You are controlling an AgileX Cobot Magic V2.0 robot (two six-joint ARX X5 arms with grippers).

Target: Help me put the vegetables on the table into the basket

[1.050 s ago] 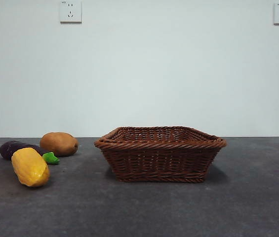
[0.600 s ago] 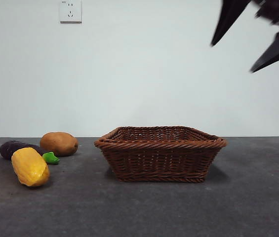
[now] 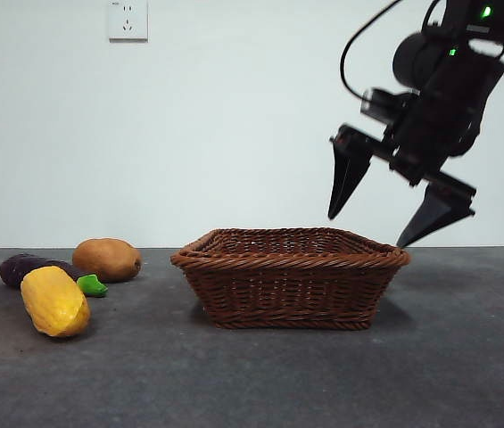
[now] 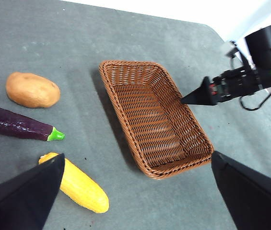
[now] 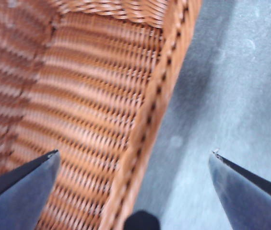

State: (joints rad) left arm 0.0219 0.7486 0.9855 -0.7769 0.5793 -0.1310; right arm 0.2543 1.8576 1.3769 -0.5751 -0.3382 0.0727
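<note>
Vegetables, three, all on the table, grouped at the lower left of the front view, well apart from the basket:
- Corn cob, yellow, bumpy, lying nearest the viewer, tilted.
- Eggplant, dark purple, lying just behind the corn; its green stem points toward the basket. In the left wrist view the eggplant lies between potato and corn.
- Potato, brown, oval, farthest back of the three, just beside the eggplant; seen also in the left wrist view.

Basket, dark brown wicker, rectangular, shallow, braided rim, standing at the centre of the front view. It holds nothing. Left wrist view shows its whole bare interior.

Right gripper, in the upper right of the front view, hanging above the basket's right rim with jaws spread wide. One jaw tip sits over the basket's interior, the other over the table outside the rim, and neither touches the wicker. The right wrist view shows the rim running between the two jaws. It holds nothing.

Left gripper, jaws spread wide, carrying nothing, looking down on vegetables and basket from high above.

Wall, white, with a socket at upper left.
</note>
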